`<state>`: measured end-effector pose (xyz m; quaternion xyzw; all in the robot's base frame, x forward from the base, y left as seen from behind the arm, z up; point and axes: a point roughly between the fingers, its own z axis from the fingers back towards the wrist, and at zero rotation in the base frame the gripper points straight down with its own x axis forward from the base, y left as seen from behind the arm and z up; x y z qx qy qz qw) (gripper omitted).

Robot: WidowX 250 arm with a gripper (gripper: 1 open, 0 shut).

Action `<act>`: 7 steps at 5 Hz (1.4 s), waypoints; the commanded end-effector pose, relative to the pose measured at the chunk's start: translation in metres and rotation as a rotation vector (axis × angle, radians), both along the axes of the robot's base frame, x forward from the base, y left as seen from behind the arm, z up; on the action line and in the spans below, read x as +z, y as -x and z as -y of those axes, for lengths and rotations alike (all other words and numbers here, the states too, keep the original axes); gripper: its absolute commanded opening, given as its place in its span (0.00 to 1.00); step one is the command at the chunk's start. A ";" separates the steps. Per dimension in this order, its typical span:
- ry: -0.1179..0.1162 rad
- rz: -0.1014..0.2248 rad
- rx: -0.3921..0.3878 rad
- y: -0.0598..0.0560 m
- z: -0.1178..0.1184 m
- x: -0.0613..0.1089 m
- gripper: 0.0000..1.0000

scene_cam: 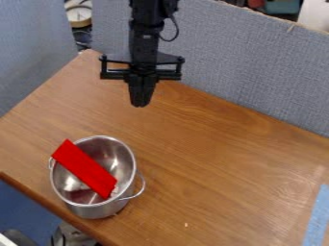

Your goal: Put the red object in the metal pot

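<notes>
Already the red object (84,165) lies slantwise in the metal pot (96,178), one end propped over the rim; the pot stands near the front left corner of the wooden worktop (218,163); well apart, farther back, the gripper (140,99) hangs pointing downward, jaws pressed together on nothing.

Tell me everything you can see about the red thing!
The red object is a flat, long, plain bright red block with no markings. It lies tilted in the metal pot, one end poking over the pot's rim at the left, the other down inside. Only the pot touches it.
</notes>
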<state>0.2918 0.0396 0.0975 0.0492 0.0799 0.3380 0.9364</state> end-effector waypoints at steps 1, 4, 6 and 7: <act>-0.021 0.062 0.054 -0.015 -0.041 0.011 1.00; -0.027 0.099 0.091 -0.020 -0.073 0.068 1.00; -0.056 0.153 -0.127 -0.004 -0.098 0.049 0.00; -0.068 0.097 -0.225 0.024 -0.074 0.040 1.00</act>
